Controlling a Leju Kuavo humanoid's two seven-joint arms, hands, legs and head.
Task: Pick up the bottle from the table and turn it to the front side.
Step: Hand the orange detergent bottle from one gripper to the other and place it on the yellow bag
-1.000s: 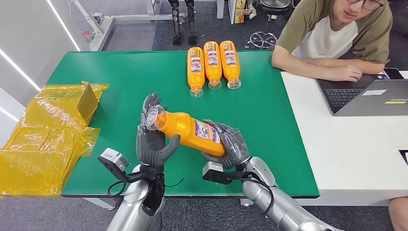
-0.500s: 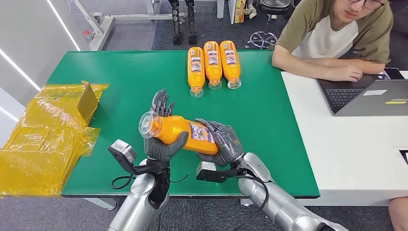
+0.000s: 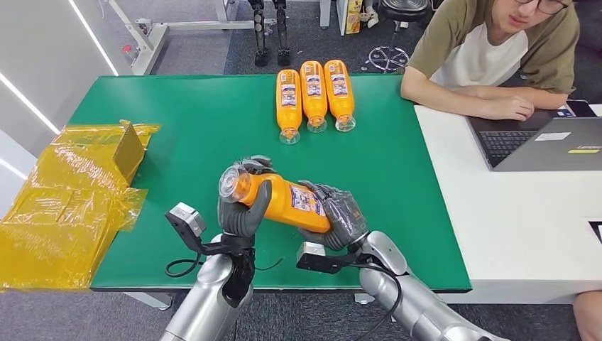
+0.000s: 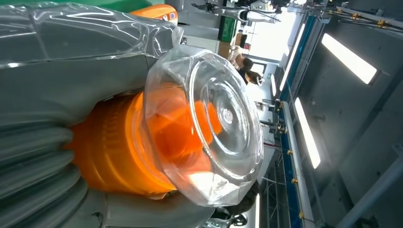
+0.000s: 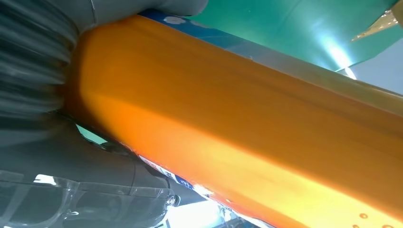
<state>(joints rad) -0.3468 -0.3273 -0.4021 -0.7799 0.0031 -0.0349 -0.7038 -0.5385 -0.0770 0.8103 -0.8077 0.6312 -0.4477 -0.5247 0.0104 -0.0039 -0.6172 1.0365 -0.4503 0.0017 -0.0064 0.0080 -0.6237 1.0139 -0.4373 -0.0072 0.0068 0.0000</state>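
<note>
We have two silver arms, smooth and rounded, ending in a left hand [image 3: 240, 206] and a right hand [image 3: 342, 217] of dark grey. Our fingers [image 3: 329, 192] are darker, segmented, with a clear glossy film over the backs of the hands. At each wrist sits a small grey camera block [image 3: 185, 217], with black cables [image 3: 177, 266] looping from it. A grey ribbed cover [image 4: 33, 161] lies at the base of each thumb.

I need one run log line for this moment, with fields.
stage: handing over | bottle: above table, label up | left hand: holds cap end | right hand: holds base | three bottles: lying at far edge
</note>
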